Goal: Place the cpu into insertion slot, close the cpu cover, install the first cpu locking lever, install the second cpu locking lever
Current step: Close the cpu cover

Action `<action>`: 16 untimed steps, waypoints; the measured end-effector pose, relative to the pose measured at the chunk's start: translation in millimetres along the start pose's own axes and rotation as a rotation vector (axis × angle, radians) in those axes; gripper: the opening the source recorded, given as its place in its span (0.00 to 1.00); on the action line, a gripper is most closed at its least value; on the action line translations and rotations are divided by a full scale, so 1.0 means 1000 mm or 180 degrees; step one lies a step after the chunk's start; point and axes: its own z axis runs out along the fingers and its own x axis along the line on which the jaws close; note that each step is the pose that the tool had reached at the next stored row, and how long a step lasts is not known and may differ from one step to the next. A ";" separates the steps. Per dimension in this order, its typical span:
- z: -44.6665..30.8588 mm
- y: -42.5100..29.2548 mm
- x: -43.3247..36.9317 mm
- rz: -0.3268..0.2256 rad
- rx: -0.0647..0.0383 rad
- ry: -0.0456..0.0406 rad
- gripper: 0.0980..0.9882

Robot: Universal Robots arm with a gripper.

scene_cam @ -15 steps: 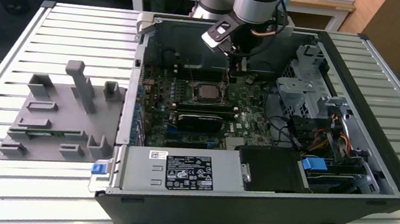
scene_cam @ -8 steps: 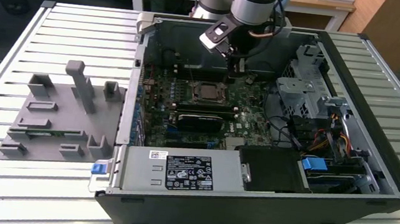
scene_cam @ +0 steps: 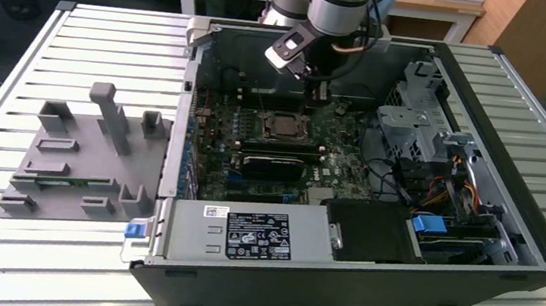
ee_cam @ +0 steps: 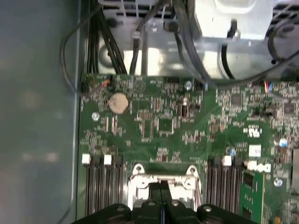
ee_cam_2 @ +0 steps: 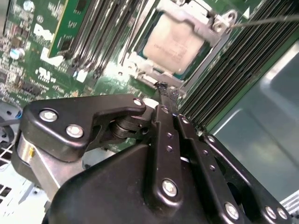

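Already seated, the cpu (ee_cam_2: 174, 43) lies mid-board in the insertion slot (scene_cam: 264, 124) under the cpu cover (ee_cam_2: 189, 13). Just right and beyond, the gripper (ee_cam_2: 163, 88), fingers together on nothing, hovers at the frame's edge; a skewed push could slip and scrape the board.

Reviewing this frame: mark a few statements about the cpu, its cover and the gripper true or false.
1. The cpu lies in the insertion slot. True.
2. The cpu cover stands raised. False: it lies down around the cpu.
3. The gripper holds the cpu. False: the cpu sits in the slot, apart from the gripper.
4. A grey fixture stands at the exterior view's left of the computer case. True.
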 end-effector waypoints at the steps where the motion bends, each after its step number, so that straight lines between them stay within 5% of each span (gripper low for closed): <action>1: 0.0003 -0.0028 0.0000 0.0000 0.0000 0.0000 0.01; 16: 0.0106 -0.0404 0.0004 0.0000 0.0000 0.0000 0.01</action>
